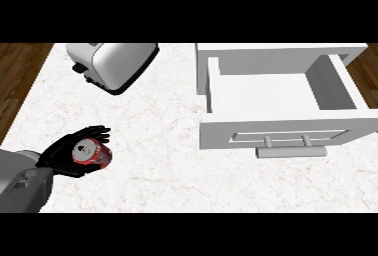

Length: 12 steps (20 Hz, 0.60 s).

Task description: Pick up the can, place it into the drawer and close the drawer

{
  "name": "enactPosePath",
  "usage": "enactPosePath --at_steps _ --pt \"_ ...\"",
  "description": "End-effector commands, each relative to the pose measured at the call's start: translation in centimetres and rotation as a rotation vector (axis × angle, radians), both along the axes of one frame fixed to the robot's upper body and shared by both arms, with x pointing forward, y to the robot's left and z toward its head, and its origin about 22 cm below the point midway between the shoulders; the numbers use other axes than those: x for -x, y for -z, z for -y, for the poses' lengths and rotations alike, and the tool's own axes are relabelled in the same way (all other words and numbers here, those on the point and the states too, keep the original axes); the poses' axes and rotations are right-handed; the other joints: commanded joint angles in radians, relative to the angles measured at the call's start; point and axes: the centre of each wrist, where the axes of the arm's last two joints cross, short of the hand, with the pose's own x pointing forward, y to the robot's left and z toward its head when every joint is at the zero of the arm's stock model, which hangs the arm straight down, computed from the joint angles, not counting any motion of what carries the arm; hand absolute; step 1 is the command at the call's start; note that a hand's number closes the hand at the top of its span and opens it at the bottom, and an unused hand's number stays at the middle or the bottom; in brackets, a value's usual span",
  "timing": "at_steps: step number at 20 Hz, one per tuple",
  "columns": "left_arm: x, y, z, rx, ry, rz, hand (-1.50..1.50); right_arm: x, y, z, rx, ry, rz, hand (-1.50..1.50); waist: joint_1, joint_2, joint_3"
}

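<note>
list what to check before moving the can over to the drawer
1. Can held: not yet, the left hand is at it but its fingers are still open.
2. Can lifted off the counter: cannot tell from this steep view.
3. Drawer open: ok, pulled out with its inside showing.
4. Room in the drawer: ok, nothing shows inside it.
5. Way from can to drawer: ok, the toaster stands at the far left, off that line.
6. Right hand free to close the drawer: cannot tell, it is not in view.
</note>
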Motion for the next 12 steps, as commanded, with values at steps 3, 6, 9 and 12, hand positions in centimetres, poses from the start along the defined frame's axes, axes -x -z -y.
enactPosePath --at_steps 3,6,9,12 --pt "-1.4 0.4 2.8 0.165 0.179 -0.042 1.5 0.4 -0.5 -1.1 -0.015 -0.008 -0.006 -1.5 0.004 -0.002 -0.001" --pt "-1.4 0.2 2.7 0.23 0.168 0.023 1.5 1.6 0.1 -0.6 0.0 -0.013 -0.006 -1.5 0.001 -0.004 -0.001" --pt "-2.5 -1.1 2.7 0.267 0.222 0.062 1.5 1.4 0.0 0.5 -0.01 0.006 -0.005 -1.5 0.011 -0.005 -0.001" --pt "-2.9 -1.1 4.2 0.309 0.25 0.083 1.5 1.3 -0.3 -0.3 -0.033 0.029 0.012 -1.5 0.017 -0.007 0.0"
